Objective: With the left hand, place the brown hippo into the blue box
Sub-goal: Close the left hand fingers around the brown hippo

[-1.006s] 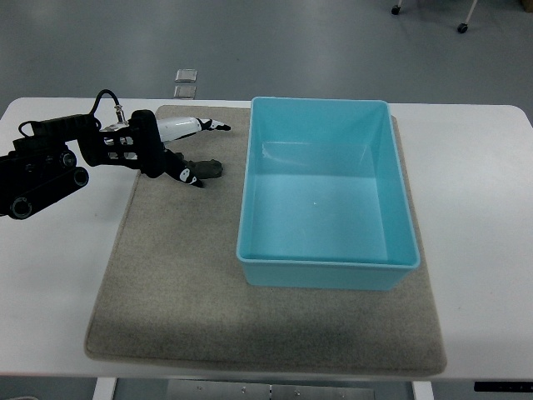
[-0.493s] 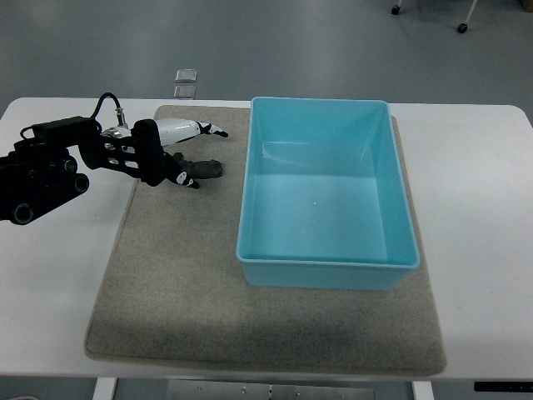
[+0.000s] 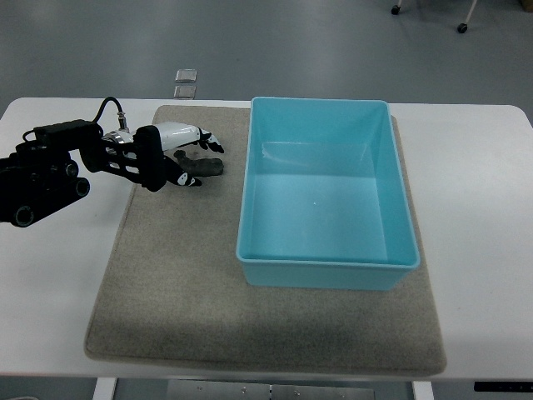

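Hippo (image 3: 202,166) lies on the mat (image 3: 175,275), just left of the blue box (image 3: 326,268) near its far corner, a small dark-brown lump. The left hand (image 3: 185,158) is over it, fingers still open on either side of it; they do not grip it yet. It looks like a light, soft toy, so it should lift easily and suffer a firm squeeze; the thick middle of the body seems the best hold, not the narrow end pointing toward the hand. The box is empty.
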Robot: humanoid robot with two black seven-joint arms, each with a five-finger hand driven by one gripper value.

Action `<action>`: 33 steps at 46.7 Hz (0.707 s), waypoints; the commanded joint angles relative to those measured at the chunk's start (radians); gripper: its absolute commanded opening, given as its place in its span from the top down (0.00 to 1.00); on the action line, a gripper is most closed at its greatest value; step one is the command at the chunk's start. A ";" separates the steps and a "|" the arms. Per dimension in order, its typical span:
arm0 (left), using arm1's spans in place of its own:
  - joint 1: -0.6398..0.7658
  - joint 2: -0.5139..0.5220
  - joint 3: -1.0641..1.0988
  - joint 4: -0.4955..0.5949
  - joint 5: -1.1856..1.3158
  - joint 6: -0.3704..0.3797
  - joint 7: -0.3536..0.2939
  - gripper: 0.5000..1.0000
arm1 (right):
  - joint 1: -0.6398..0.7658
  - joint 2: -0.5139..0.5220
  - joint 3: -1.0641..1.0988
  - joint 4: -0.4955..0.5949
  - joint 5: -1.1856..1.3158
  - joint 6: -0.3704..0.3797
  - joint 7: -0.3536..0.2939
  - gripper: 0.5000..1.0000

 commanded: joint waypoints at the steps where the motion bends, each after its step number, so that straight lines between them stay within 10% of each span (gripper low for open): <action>1: 0.000 0.000 -0.001 0.000 -0.001 0.000 0.000 0.44 | 0.000 0.000 0.000 0.000 0.000 0.000 0.000 0.13; 33: -0.005 0.000 0.001 -0.001 0.001 0.000 0.002 0.76 | 0.000 0.000 0.000 0.000 0.000 0.000 0.000 0.13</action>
